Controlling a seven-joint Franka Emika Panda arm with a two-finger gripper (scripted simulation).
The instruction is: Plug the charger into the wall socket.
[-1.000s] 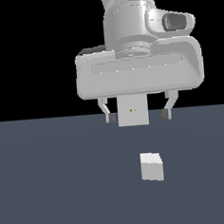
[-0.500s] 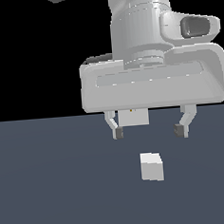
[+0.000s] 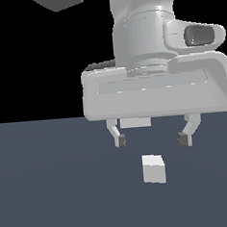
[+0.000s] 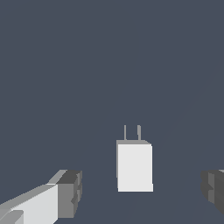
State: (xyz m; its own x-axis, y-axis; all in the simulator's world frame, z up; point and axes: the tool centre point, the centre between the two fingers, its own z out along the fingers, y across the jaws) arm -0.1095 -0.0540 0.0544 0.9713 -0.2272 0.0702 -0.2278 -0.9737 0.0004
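Note:
The charger (image 3: 153, 168) is a small light-grey block lying on the dark floor, just in front of and below my gripper (image 3: 152, 140). The gripper is open and empty, its two dark-tipped fingers (image 3: 120, 141) spread wide above the floor. In the wrist view the charger (image 4: 134, 166) lies between the two fingertips (image 4: 70, 194), its two thin prongs pointing away from the camera. The wall socket (image 3: 135, 122) is mostly hidden behind the gripper body; only a light-grey strip of it shows between the fingers, its orange dot hidden.
The dark grey-blue floor (image 3: 53, 187) spreads around the charger. The large grey hand body (image 3: 154, 90) fills the upper middle of the exterior view, against a black background.
The gripper has come toward the camera and lower, looming larger, with its fingers now closer above the charger. It now covers most of the socket. The charger has not moved.

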